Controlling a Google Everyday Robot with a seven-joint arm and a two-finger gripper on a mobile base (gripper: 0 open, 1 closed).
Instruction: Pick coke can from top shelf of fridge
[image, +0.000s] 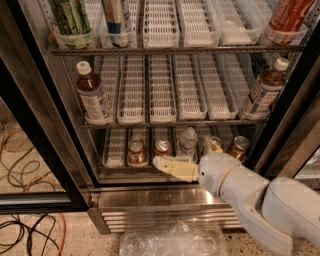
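The coke can (289, 15), red with white script, stands in a white tray at the far right of the top shelf (175, 50) of the fridge (165, 200); its top is cut off by the frame's edge. My gripper (183, 151) is low, in front of the bottom shelf, well below and to the left of the can. Its two cream fingers (172, 167) are spread apart and hold nothing. My white arm (260, 200) comes in from the lower right.
A green-labelled can (70, 17) and a blue-and-white can (115, 15) stand at the top left. Tea bottles (93, 95) (265, 87) are on the middle rack. Bronze cans (136, 151) and a clear bottle (188, 141) are on the bottom. The black door frame (40, 125) is at left, cables (25, 150) and a plastic bag (172, 240) on the floor.
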